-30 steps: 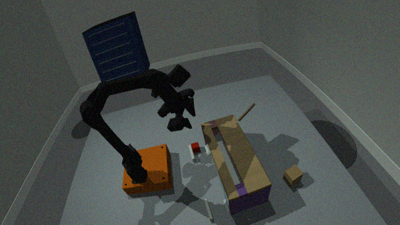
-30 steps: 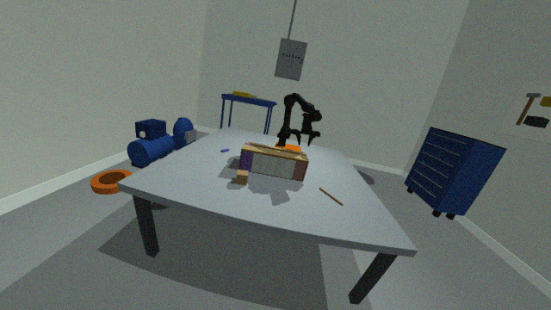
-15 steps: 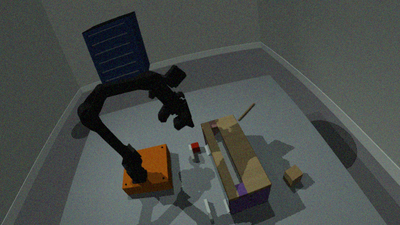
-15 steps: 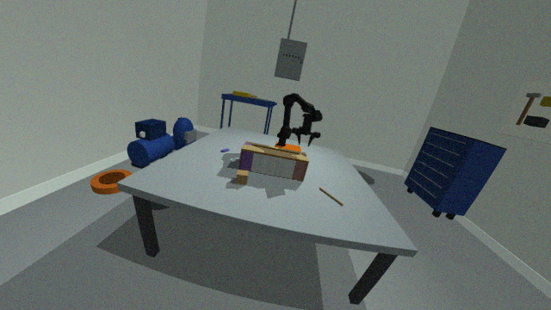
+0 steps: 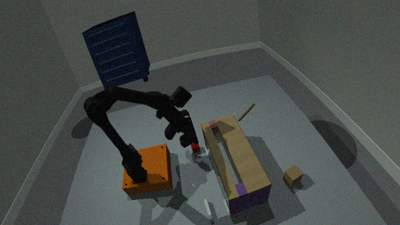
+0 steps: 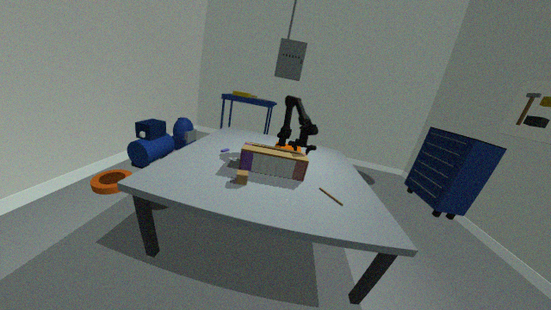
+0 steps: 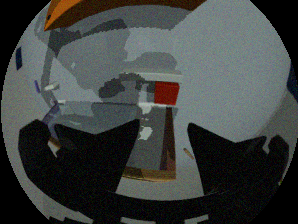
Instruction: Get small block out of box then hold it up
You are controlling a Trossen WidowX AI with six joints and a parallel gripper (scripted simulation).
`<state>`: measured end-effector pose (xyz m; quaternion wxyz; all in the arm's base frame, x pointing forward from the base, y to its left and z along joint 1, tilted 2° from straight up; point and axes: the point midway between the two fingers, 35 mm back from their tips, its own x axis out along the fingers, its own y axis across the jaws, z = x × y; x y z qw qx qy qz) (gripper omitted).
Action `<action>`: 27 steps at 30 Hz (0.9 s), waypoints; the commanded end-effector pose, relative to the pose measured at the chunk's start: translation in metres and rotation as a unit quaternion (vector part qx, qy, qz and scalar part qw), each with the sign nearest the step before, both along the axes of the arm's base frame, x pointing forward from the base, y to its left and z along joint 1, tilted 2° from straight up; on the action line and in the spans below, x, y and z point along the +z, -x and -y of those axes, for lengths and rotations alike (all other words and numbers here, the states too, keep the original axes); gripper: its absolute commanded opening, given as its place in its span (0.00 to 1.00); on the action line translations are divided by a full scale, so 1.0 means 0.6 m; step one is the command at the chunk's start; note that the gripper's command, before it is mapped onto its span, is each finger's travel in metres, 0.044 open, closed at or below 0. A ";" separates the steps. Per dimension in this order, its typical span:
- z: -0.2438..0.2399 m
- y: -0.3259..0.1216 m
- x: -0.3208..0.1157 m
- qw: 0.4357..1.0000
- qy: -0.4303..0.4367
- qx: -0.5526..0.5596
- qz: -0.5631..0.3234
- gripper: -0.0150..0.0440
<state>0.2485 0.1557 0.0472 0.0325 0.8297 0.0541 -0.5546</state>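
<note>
Jaws: the black gripper (image 5: 192,144) (image 6: 311,149) (image 7: 164,124) stands with its fingers well apart, nothing between them. From the wrist, the red block (image 5: 195,147) (image 7: 166,93) shows just beyond the gap between the tips; from the top it appears right by the fingers. Contact, if any, cannot be told. The exterior view does not show the block.

Block: outside the box, apparently down on the table, beside a pale rail (image 7: 160,76) and near the reddish-marked end. It reads as having left by the open end, not the pocket.

Box: tan cardboard box (image 5: 251,156) (image 6: 275,150) (image 7: 150,175), upright, slot along its top, purple end (image 5: 250,198) (image 6: 246,159) opposite.

Further out: wooden cube (image 5: 293,175) (image 6: 242,177) and a thin stick (image 5: 247,112) (image 6: 331,196) (image 7: 188,153), both on the table, clear of the work. Arm bolted to its orange base (image 5: 150,156).

Progress: getting the block out looks done; I judge the task about half through. Left: line the fingers up around the block, close, lift, hold still well away from the box. Risk: rail and box wall crowd the grasp; a finger could catch either, or nudge the box.
</note>
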 end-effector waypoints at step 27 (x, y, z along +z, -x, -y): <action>-0.002 0.000 -0.081 1.000 -0.002 0.001 0.004 0.74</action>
